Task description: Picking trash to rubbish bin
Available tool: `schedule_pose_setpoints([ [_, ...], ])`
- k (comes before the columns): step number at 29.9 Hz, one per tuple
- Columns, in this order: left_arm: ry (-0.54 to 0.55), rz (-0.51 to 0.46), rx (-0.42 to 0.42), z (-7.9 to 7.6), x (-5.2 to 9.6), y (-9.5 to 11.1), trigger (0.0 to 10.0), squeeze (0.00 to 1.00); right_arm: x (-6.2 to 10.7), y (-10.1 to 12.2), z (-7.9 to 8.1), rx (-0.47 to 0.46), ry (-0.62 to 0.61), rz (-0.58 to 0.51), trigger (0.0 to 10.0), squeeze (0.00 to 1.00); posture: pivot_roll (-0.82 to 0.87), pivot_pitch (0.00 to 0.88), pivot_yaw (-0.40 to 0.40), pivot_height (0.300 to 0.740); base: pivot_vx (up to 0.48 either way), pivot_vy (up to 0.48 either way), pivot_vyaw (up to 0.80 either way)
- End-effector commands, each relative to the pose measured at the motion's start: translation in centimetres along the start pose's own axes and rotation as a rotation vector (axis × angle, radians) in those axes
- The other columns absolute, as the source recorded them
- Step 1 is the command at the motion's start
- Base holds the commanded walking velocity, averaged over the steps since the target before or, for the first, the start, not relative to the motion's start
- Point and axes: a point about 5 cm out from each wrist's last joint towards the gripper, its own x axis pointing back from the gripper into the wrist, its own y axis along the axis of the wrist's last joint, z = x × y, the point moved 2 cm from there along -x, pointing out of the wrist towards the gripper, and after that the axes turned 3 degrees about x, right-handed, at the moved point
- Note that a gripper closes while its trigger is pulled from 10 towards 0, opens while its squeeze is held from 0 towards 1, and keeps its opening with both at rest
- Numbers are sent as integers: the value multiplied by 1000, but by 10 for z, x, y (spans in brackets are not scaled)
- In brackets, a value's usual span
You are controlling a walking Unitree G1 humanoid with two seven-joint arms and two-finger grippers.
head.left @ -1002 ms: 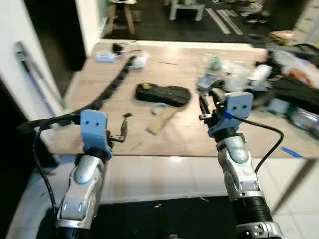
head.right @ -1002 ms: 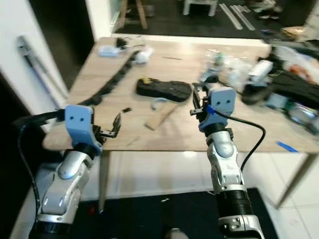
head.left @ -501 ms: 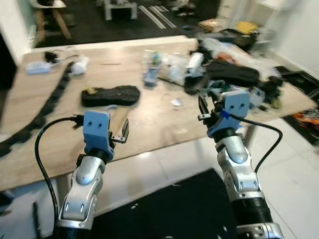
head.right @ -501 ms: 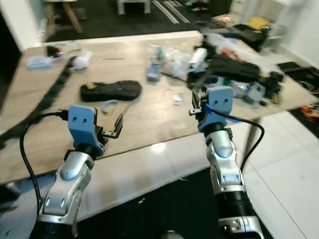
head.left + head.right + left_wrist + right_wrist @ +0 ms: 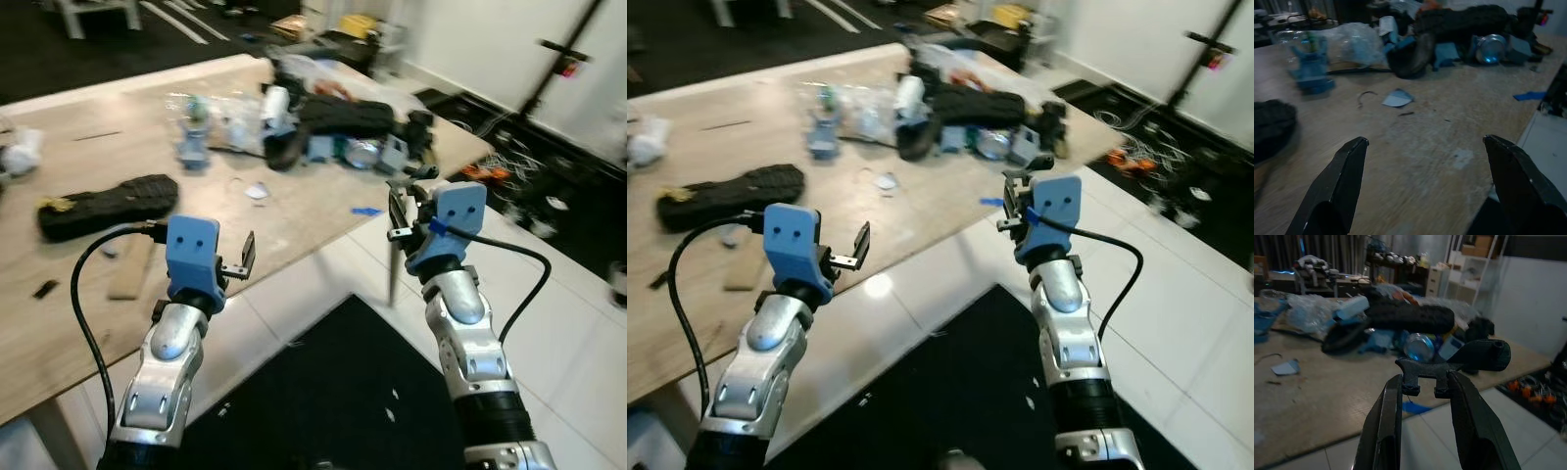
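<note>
1. My left claw (image 5: 1425,186) hovers over the pale wood-grain desk (image 5: 1415,147), its two black fingers (image 5: 1342,181) spread wide apart, gripping nothing.
2. My right claw (image 5: 1422,396) hangs past the desk's edge above white glossy floor tiles (image 5: 549,323), fingers drawn near together around a small black plastic bracket (image 5: 1449,364).
3. The left wrist view shows a small pale paper scrap (image 5: 1397,98) ahead of that claw.
4. Beyond lie crumpled clear plastic bags (image 5: 1354,41), a shiny round can (image 5: 1419,346) and a long black ribbed sole-like slab (image 5: 103,201).
5. A black mat (image 5: 323,392) lies beneath both arms.
</note>
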Motion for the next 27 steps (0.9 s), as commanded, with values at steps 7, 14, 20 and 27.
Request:
schedule_pose_setpoints([
  [7, -9, 14, -6, -4, 0, -5, 10000, 0, 4, -9, 1, 5, 6, 47, 10000, 0, 17, 149, -43, 740, 0, 0, -800],
  [14, -13, 18, -5, -5, 1, -6, 10000, 0, 6, -12, 1, 7, 7, 62, 10000, 0, 16, 150, -41, 740, 0, 0, -800],
  [20, -13, 18, -6, -4, 1, -6, 10000, 0, 7, -14, 2, 5, 12, 74, 10000, 0, 17, 148, -43, 740, 0, 0, -800],
  [27, -12, 18, -9, -4, 1, -6, 10000, 0, 8, -16, 4, 5, 20, 82, 10000, 0, 19, 139, -44, 740, 0, 0, -800],
])
